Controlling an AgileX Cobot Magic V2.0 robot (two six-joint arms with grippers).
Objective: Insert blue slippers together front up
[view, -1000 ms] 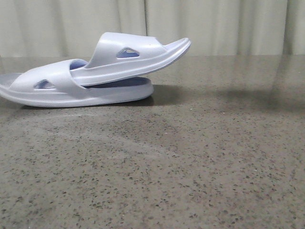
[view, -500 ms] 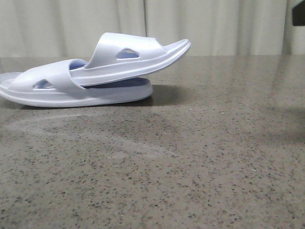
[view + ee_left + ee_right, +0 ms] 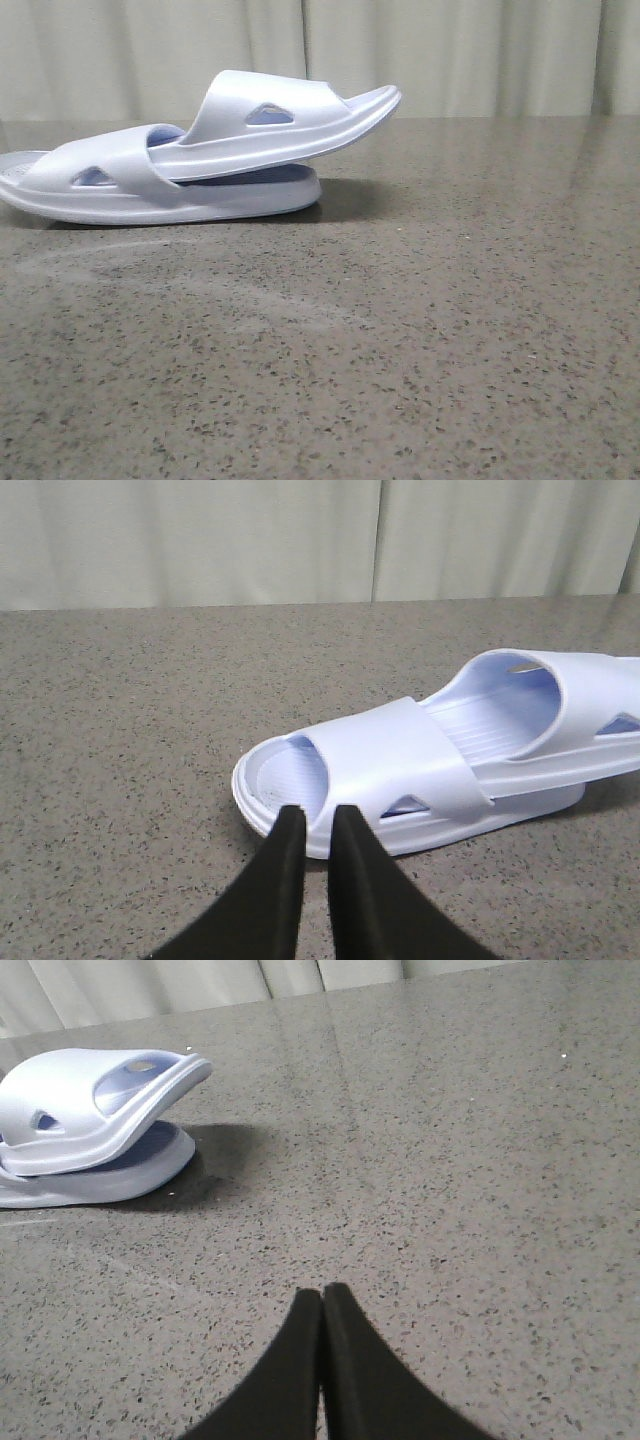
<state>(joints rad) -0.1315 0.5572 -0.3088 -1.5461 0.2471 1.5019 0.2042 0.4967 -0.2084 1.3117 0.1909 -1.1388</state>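
The left gripper (image 3: 312, 815) hangs just short of the toe end of the lower slipper (image 3: 370, 780), its 2 fingers a narrow slit apart and holding nothing. The right gripper (image 3: 321, 1295) hovers over bare surface (image 3: 480, 1160), fingers pressed together and empty, well apart from the pair.

Both blue slippers sit near the far left corner of the surface. The lower slipper lies flat on its sole. The upper slipper (image 3: 285, 120) has its heel pushed under the lower one's strap (image 3: 110, 165), and its toe end (image 3: 385, 98) juts up at a tilt over the lower one's heel.

The 2 slippers look nested with the front raised, and neither gripper touches them, so the task appears essentially done. At most, drawing the arms clear seems to be left.
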